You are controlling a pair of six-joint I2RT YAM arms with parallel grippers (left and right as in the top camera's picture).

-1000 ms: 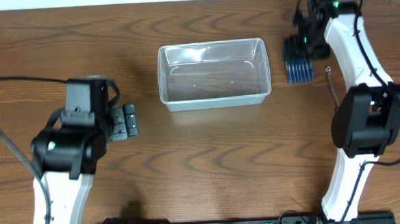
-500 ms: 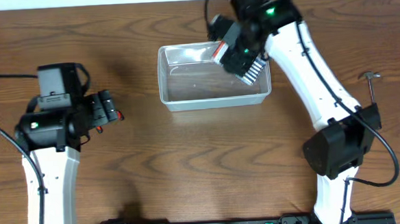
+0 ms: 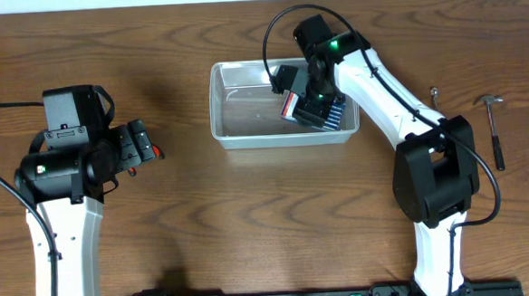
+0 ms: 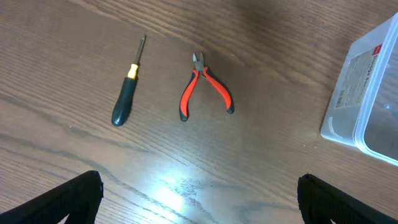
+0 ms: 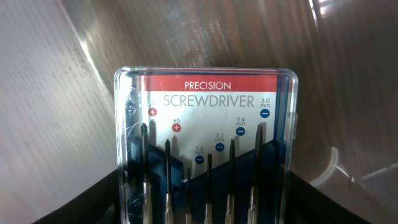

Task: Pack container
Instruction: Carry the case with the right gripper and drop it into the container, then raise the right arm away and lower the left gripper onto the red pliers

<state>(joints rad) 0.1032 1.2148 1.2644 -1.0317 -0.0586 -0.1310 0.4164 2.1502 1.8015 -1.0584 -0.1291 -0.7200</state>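
The container (image 3: 246,138) is a clear plastic bin at the table's back centre; its corner also shows in the left wrist view (image 4: 348,118). My right gripper (image 3: 312,105) is shut on a clear case of precision screwdrivers (image 3: 335,118) and holds it tilted inside the right half of the container. In the right wrist view the case (image 5: 205,124) fills the space between my fingers (image 5: 205,208), with the container's wall (image 5: 348,74) behind. My left gripper (image 3: 140,144) is open and empty above the table, left of the container (image 4: 199,202).
Red-handled pliers (image 4: 202,87) and a green-and-black screwdriver (image 4: 124,102) lie on the table ahead of the left gripper. A hammer (image 3: 493,127) lies at the far right. A small metal tool tip (image 3: 434,92) shows beside the right arm.
My right gripper has carried the screwdriver case from beside the container's back right corner down into its right half. The left arm has barely moved.
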